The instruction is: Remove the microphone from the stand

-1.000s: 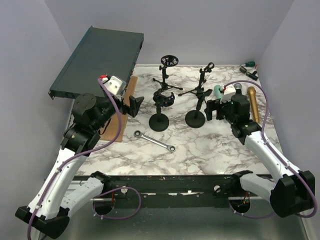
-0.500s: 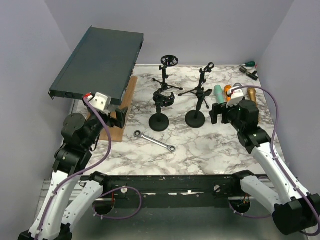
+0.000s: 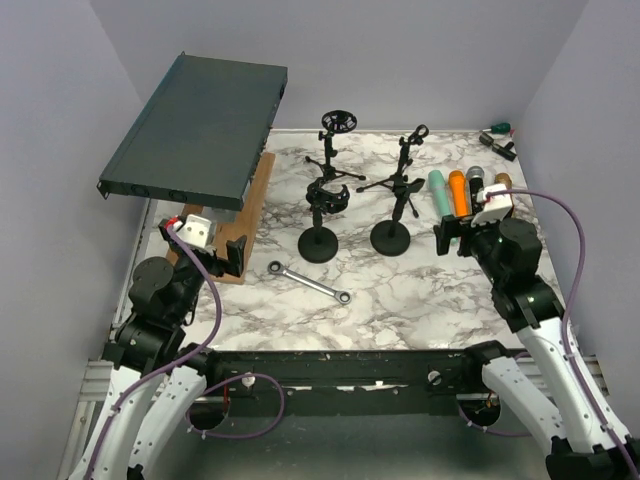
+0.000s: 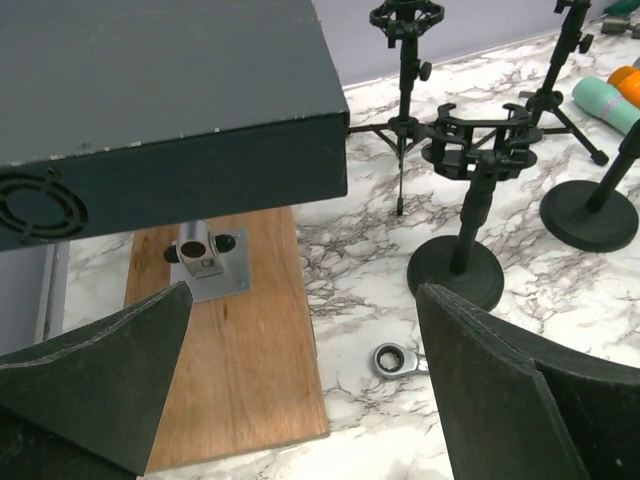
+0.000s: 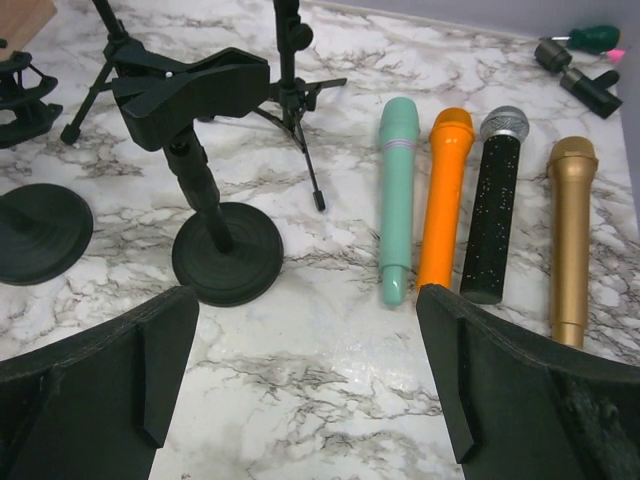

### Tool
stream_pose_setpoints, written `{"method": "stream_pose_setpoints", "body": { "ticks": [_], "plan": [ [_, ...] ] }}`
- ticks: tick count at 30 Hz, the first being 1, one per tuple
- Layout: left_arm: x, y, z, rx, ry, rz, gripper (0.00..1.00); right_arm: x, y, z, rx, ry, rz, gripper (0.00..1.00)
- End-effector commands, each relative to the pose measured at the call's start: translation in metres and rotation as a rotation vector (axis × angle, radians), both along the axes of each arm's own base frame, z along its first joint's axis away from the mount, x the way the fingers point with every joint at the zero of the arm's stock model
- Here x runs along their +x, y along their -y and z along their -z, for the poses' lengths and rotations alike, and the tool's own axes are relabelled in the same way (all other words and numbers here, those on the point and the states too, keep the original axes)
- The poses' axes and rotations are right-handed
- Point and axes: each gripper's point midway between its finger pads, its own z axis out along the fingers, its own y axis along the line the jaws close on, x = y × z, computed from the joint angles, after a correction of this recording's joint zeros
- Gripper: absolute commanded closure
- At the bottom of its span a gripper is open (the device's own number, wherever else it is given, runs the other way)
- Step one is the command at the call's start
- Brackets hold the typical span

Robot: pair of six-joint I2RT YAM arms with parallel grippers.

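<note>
The left claw [image 4: 302, 300] is hanging wide open and holding nothing, with a wooden board [image 4: 250, 340] lying right under it, a dark flat case [image 4: 160, 90] just ahead and a wrench [image 4: 392, 360] by its right finger. Moving right, a ring-topped stand [image 4: 455, 275] is standing ahead of that claw, and a clip-topped stand [image 5: 225, 255] is standing ahead-left of the right claw [image 5: 305, 295], which is gaping fully too, gripping nothing. Ahead and right of it, the teal microphone [image 5: 396, 190], orange microphone [image 5: 443, 195], black microphone [image 5: 493, 200] and gold microphone [image 5: 570, 230] are lying side by side on the marble table [image 5: 330, 370], apart from both stands.
</note>
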Motion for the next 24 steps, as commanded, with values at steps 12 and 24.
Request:
{"method": "stream_pose_setpoints", "body": {
  "ticks": [12, 24],
  "plan": [
    [-0.017, -0.005, 0.011, -0.131, 0.11, 0.003, 0.01, -0.037, 0.034, -0.014, -0.013, 0.123, 0.092, 0.0],
    [-0.022, 0.001, 0.027, -0.127, 0.131, 0.055, 0.02, -0.043, 0.042, -0.019, -0.019, 0.149, 0.101, 0.0]
  ]
}}
